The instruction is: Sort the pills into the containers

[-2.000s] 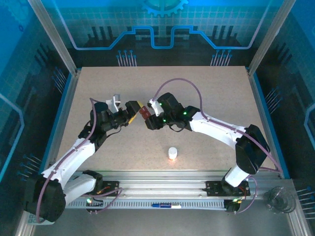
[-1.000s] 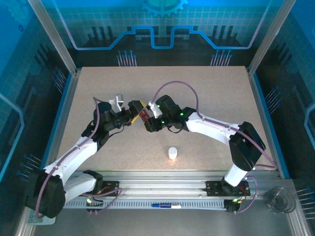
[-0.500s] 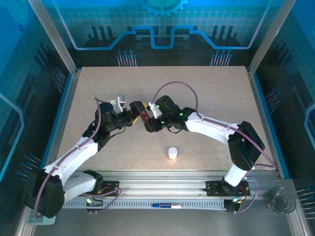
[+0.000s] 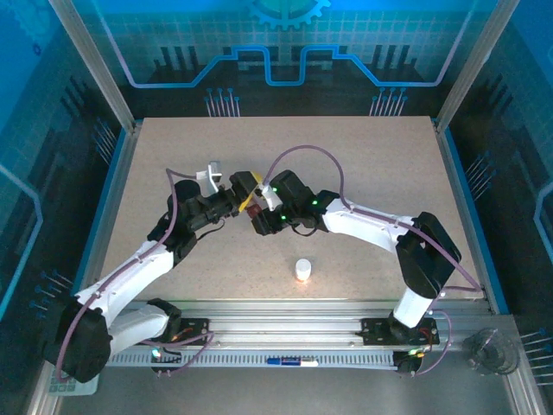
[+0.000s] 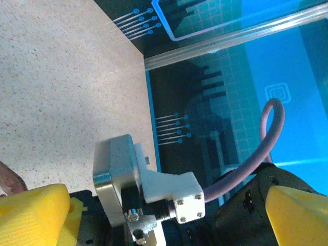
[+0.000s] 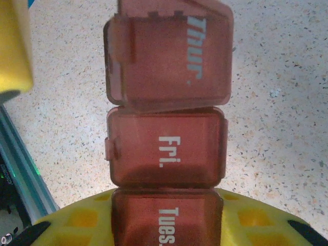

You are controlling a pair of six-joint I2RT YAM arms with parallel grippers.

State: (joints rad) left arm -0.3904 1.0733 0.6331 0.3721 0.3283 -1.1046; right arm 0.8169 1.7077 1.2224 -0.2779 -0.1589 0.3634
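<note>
Three day names mark the containers (image 6: pixel 138 154): Thur., Fri., Tues.

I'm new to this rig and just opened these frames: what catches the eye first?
At the middle of the table, the right gripper is shut on the containers, a reddish-brown strip with lids marked Thur., Fri. and Tues. The left gripper stands open right beside it. Toward the near edge, a small white bottle stands alone.

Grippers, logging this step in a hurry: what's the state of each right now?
Left gripper: open.
Right gripper: shut on the pill box.
</note>
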